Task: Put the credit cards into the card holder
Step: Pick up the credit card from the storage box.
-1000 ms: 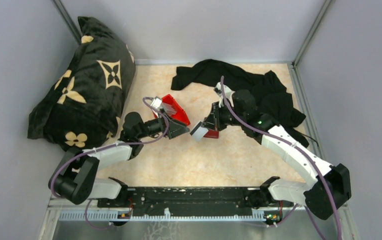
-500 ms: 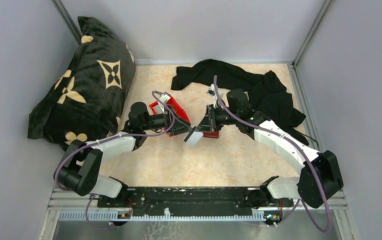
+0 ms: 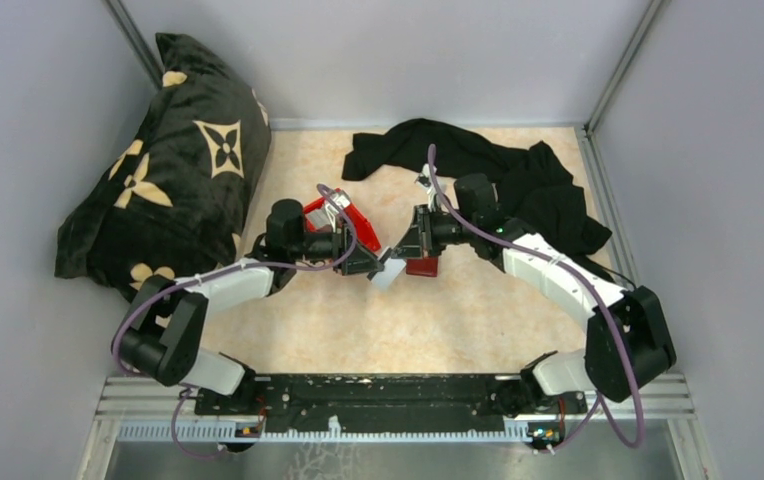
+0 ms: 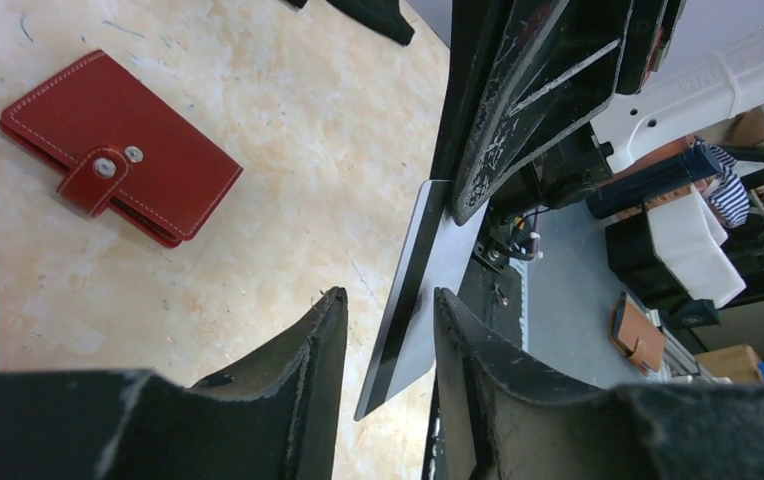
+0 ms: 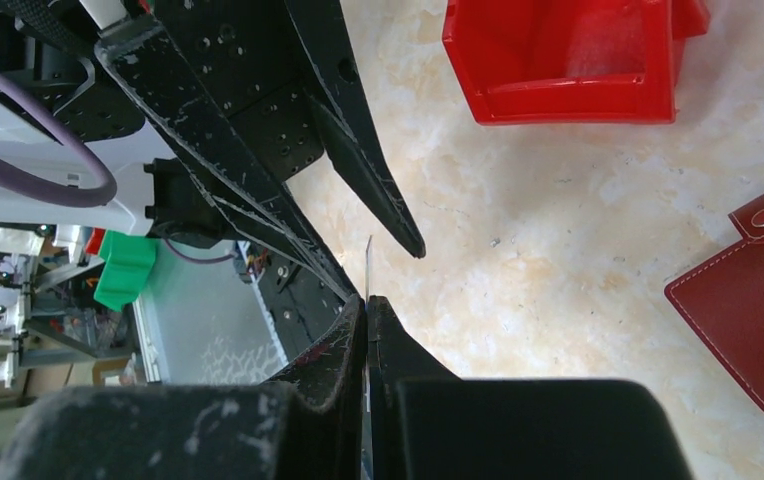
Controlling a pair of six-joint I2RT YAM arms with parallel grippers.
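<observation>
The credit card (image 4: pixel 428 250) is pinched edge-on by the right gripper (image 5: pixel 366 305), whose jaws are clenched tight on one end, holding it off the table (image 4: pixel 288 120) just to the left of the card holder (image 4: pixel 118 150). The left gripper (image 4: pixel 389 297) is closing, one finger on each side of the card's free end with a gap visible on at least one side, so this looks like a hand-over. To do it well, the left jaws should probably meet both flat faces squarely and well in from the corner, and the right gripper should let go only once that grip is firm, since a thin card can easily twist or slip. The card holder lies flat with its snap undone, but it likely needs opening first. A red bin (image 5: pixel 568 60) sits beyond the card holder, clear of the exchange.
</observation>
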